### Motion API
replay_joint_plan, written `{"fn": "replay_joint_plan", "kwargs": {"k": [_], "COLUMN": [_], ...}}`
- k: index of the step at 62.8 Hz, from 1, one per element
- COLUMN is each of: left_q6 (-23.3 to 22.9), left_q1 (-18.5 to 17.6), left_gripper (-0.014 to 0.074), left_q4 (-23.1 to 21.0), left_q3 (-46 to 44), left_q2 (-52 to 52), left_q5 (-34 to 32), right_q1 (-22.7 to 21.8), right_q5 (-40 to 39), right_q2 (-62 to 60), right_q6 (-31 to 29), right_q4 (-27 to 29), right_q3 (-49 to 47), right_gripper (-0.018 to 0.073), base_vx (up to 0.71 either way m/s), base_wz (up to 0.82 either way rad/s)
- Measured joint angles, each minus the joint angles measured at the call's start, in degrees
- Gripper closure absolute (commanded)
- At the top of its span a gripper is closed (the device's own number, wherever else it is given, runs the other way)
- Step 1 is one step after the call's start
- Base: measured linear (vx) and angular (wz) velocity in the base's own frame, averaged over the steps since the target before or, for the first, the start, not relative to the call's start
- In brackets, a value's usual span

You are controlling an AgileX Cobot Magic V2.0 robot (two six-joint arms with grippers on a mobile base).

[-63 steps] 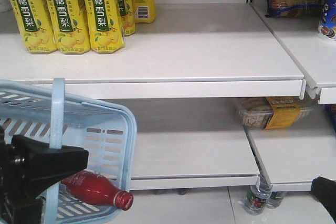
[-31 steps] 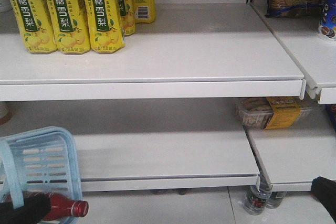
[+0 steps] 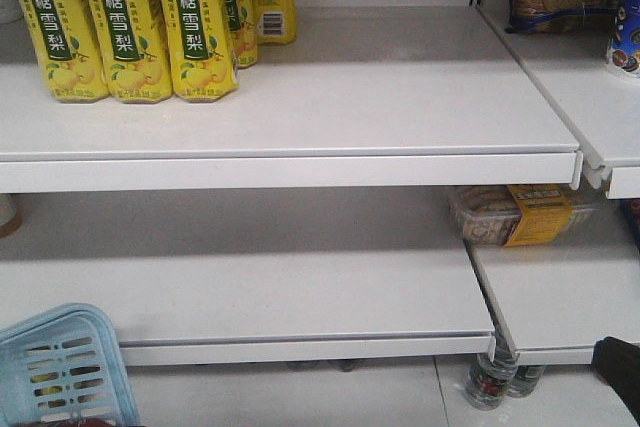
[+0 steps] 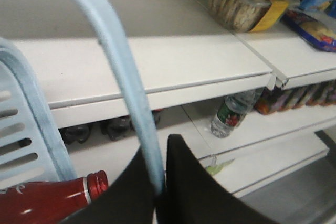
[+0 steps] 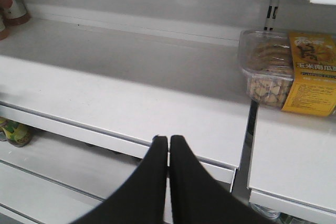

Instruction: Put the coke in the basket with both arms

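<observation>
Only a corner of the light blue basket (image 3: 60,367) shows, at the bottom left of the front view. In the left wrist view my left gripper (image 4: 157,146) is shut on the basket's pale-blue hoop handle (image 4: 113,61), which runs up between the black fingers. The coke (image 4: 44,205), red with a red cap, lies on its side inside the basket beside its slotted wall (image 4: 21,129), below and left of the fingers. My right gripper (image 5: 168,139) is shut on nothing, in front of the lower shelf. A black part of the right arm (image 3: 620,372) sits at the front view's bottom right.
Yellow tea bottles (image 3: 120,27) stand on the upper shelf (image 3: 300,169). A clear biscuit box (image 5: 283,74) rests on the lower right shelf. Small bottles (image 3: 490,377) stand under the shelves. The lower shelf's edge (image 5: 121,135) lies just past the right fingertips.
The basket with the coke has moved down and left, almost out of the front view. The left gripper has left that view. The right arm has stayed in place.
</observation>
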Motion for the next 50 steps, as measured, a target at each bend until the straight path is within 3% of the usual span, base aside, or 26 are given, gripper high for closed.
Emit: {"fn": "replay_joint_plan", "kwargs": {"k": [8,33,42,50], "left_q6": [-0.5,-0.9,-8.2,-20.2], "left_q1": [4.7,20.5,23.8,25.1], "left_gripper": [0.0603,0.0603,0.0603,0.0603], "left_q4": [0.1,6.5,11.8,21.5], "left_q3": [0.0,0.0,0.0,0.0], "left_q2": [-4.0,-7.3,-7.3,-7.3], "left_q5": [1.5,3.6,4.8,5.0], "right_q1": [0.0,0.0,0.0,0.0], "right_q5": [0.0,0.0,0.0,0.0], "right_q2": [0.0,0.0,0.0,0.0], "right_q6": [0.0,0.0,0.0,0.0], "right_q4": [0.0,0.0,0.0,0.0], "right_q3": [0.0,0.0,0.0,0.0], "right_gripper": [0.0564,0.0564,0.0564,0.0564], "base_vx": [0.00,0.00,0.00,0.00], "base_wz": [0.00,0.00,0.00,0.00]}}
